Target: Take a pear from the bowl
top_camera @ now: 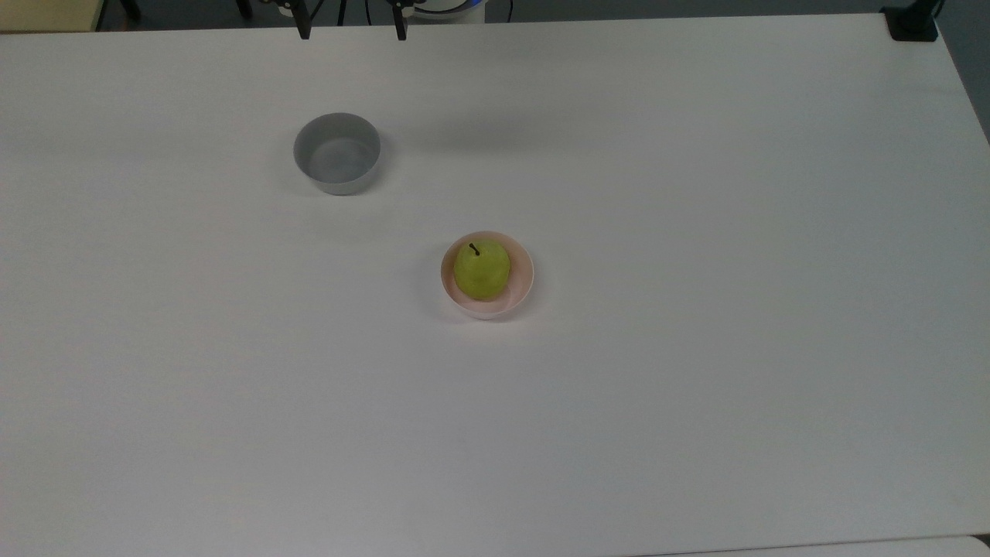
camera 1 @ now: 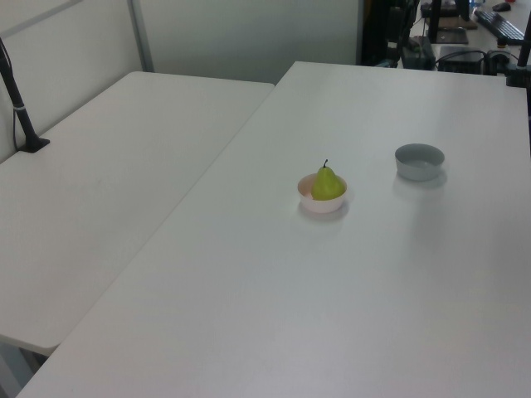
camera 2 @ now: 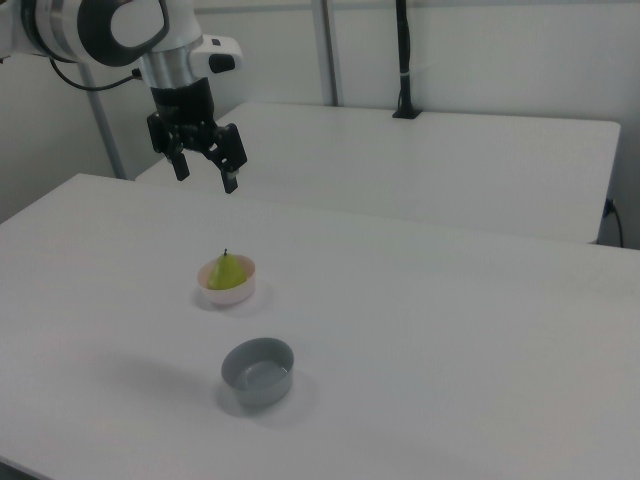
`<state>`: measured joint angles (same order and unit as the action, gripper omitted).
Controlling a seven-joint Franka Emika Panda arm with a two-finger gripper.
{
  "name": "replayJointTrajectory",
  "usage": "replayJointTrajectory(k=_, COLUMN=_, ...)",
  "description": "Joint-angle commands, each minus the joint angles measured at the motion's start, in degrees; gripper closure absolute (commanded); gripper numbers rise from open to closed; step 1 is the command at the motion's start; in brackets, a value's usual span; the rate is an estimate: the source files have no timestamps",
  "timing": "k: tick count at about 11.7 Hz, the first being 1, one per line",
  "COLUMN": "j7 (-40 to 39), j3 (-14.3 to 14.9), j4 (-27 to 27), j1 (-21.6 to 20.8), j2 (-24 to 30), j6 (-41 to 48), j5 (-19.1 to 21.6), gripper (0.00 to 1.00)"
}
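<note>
Pear pick-up, set-up noted from largest thing to smallest. White table (top_camera: 696,387) carries just two bowls, so the arm has open approach from any side. Panda arm (camera 2: 110,30) stands high over the table in the right view, wrist pointing down, well above and apart from both bowls — likely a start pose, no descent begun by my reading. Gripper (camera 2: 205,172) hangs with its two fingers spread wide, nothing between them; fingertips also poke in at the top edge of the top view (top_camera: 352,31). Wide spread suits the fruit's round body.

Grey bowl (top_camera: 337,152) sits apart toward the top view's upper left, holding nothing — not the target. Pink bowl (top_camera: 524,280) sits near the table's middle. The pear (top_camera: 482,268) rests inside it, upright, stem (top_camera: 473,248) up, body rising above the rim — that exposes its flanks for a side pinch. Judgement: gripper must travel over the pink bowl, then lower. Risk: fingers catching the rim and shifting the bowl.
</note>
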<state>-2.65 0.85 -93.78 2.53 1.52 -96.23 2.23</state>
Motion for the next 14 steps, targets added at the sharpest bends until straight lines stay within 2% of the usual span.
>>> replayJointTrajectory(k=1, j7=-0.7, j3=0.0, j4=-1.2, j1=-0.3, j2=0.6, j6=-1.2, j5=0.7, gripper=0.00)
replayJointTrajectory(k=11, j7=-1.5, j3=0.0, j4=-1.3, j1=-0.3, j2=0.3, j6=-1.5, j5=0.6, gripper=0.00)
replayJointTrajectory(k=13, j7=-3.7, j3=-0.1, j4=-1.3, j1=-0.3, j2=-0.6, j6=-1.7, j5=0.0, gripper=0.00)
replayJointTrajectory(k=14, j7=-7.5, j3=-0.1, j4=-1.3, j1=-0.3, j2=-1.3, j6=-1.9, j5=0.0, gripper=0.00)
